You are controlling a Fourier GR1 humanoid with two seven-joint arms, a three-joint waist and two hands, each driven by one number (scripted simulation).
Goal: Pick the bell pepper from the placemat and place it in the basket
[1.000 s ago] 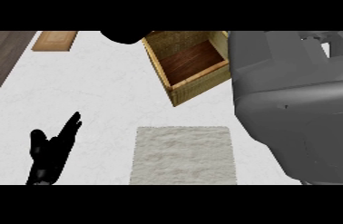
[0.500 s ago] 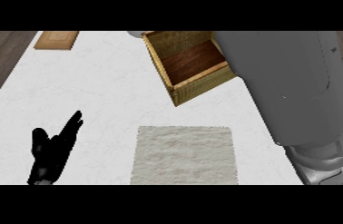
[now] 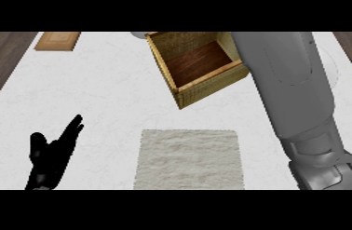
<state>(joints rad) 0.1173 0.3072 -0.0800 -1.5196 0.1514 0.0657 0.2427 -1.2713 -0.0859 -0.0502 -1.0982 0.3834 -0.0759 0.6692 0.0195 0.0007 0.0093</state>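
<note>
Woven basket (image 3: 180, 93) seen from the head view, nothing visible inside. Placemat (image 3: 189, 159) bare. Bell pepper nowhere visible. Right forearm (image 3: 288, 98) stretched past the basket, hand unseen. Left hand (image 3: 50, 158) resting, fingers straight. Release probably pending.

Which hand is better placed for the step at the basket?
Probably the right. Its grey forearm reaches up alongside the basket, though its hand is out of view. The left hand rests open at the lower left, far from the basket. No pepper shows on the placemat.
</note>
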